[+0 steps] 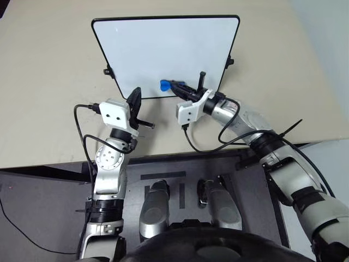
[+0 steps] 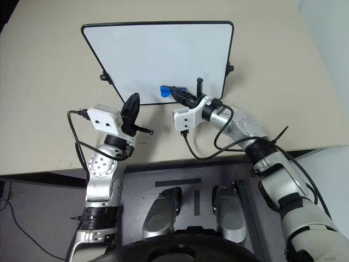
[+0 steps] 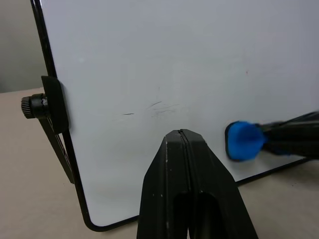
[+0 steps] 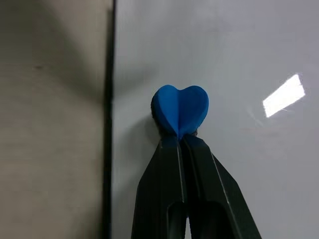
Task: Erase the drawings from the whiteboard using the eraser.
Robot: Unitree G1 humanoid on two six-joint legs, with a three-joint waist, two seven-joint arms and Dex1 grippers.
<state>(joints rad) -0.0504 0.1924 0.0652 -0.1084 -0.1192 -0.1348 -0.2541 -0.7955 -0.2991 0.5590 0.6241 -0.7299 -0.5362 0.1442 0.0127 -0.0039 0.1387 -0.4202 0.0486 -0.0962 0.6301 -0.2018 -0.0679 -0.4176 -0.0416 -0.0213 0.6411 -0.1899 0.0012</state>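
Right gripper clamped on the eraser; blue head pinched and folded just past the fingertips, touching or all but touching the whiteboard near its lower edge. Left gripper pressed closed on nothing, tips pointed at the board face, apart from it, with the eraser off to one side of them.

Risks, as judged:
- Grip taken on the soft blue end itself, which is squeezed into a heart shape. Possible twist or slip out of the fingertips under wiping pressure.
- Board propped on side clips and unheld. Possible tilt or slide on the table if pushed hard, since nothing braces it.
- Contact point close to the black frame. Possible catch on the frame, or run-off onto the table.
- Hard fingertips directly behind the eraser. Possible scrape on the glossy face if the blue end gives way.

Condition of the drawings: no red squiggle made out. Only faint thin smears on the board ahead of the left fingertips, well to the side of the eraser. Judged mostly wiped, with residue left to clear.
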